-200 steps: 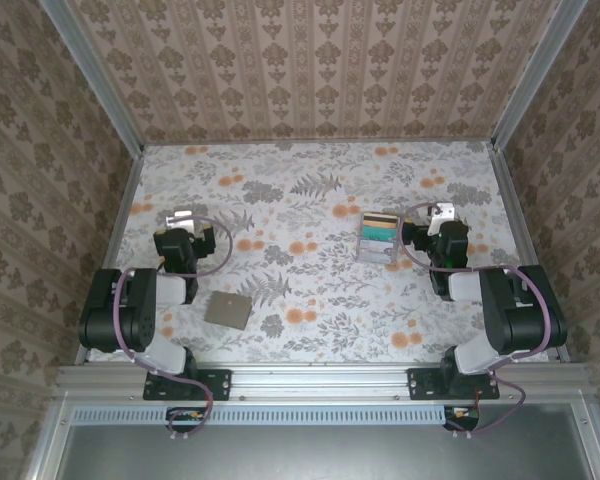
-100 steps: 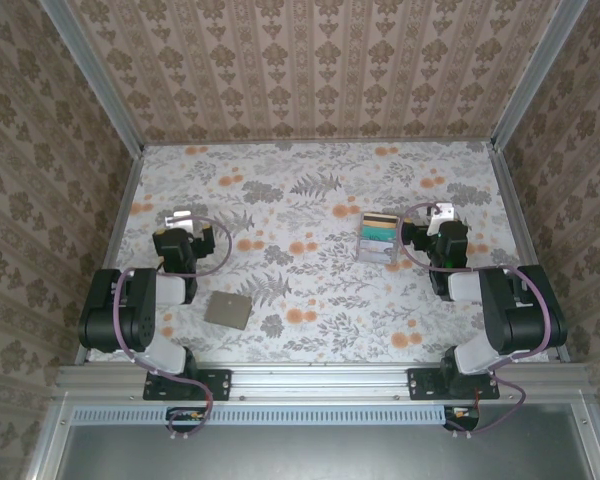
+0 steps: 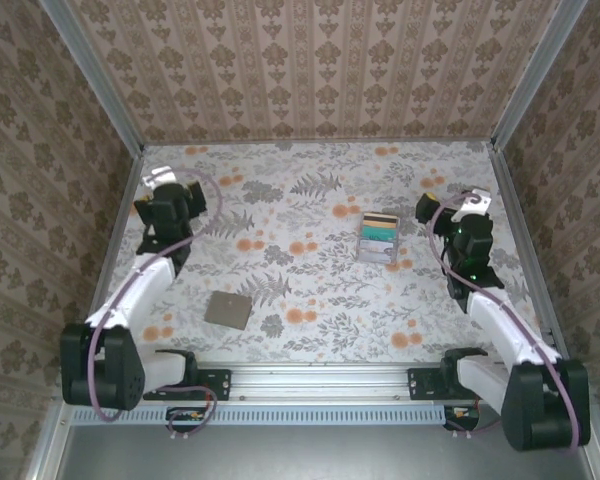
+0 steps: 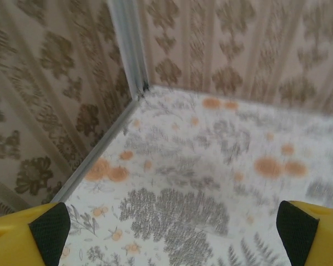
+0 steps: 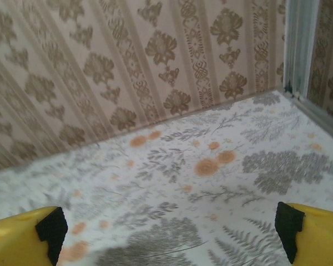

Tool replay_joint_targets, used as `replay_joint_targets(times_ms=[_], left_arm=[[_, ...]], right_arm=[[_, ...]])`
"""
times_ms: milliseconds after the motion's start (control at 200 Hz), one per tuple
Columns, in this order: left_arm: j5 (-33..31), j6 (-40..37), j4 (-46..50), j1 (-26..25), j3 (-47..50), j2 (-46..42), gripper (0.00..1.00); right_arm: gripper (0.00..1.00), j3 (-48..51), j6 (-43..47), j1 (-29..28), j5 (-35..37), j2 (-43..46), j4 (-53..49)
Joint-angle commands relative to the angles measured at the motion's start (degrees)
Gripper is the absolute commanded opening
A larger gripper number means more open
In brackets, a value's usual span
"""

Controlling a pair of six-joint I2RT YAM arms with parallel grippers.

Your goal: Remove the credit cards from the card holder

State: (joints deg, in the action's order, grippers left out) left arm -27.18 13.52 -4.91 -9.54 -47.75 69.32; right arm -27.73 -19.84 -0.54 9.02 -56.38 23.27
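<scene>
The left claw [image 4: 172,227] and right claw [image 5: 169,227] are standing wide open and empty, while the card holder [image 3: 228,310] is sitting just right of centre on the tabletop [image 3: 300,215], its credit cards evidently not yet extracted.

You're getting top cam looking down on the whole table [image 3: 310,290] from behind; wrist cams are raised, facing its far-left corner [image 4: 140,91] and far-right corner [image 5: 288,88].
</scene>
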Motion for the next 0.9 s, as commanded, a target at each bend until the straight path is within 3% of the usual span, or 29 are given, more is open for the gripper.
replay_joint_targets(times_ms=[0, 125, 260, 580, 740, 895], left_arm=[[0.4, 14.6, 26.5, 0.8, -4.7, -2.1, 1.00], [11.4, 18.4, 28.9, 0.2, -0.8, -6.1, 1.00], [16.0, 22.9, 30.6, -4.7, 6.4, -12.6, 1.00], [7.1, 31.3, 45.5, -26.0, 14.3, -21.7, 1.00], [8.5, 38.4, 48.2, -30.0, 19.4, -24.1, 1.00], [9.0, 38.8, 47.8, -30.4, 21.3, -25.2, 1.00]], right_arm=[[1.00, -1.3, -15.0, 0.2, 1.1, 5.0, -11.6], [1.00, -2.7, -17.0, -0.1, -9.4, 7.7, -14.3], [1.00, -5.8, -16.3, -3.3, -16.7, 7.9, -20.7], [1.00, -11.4, -8.6, -22.3, -15.9, 6.5, -28.7], [1.00, -13.1, -7.9, -28.0, -16.7, 5.9, -30.5], [1.00, -13.2, -8.7, -32.4, -18.8, 4.5, -30.2]])
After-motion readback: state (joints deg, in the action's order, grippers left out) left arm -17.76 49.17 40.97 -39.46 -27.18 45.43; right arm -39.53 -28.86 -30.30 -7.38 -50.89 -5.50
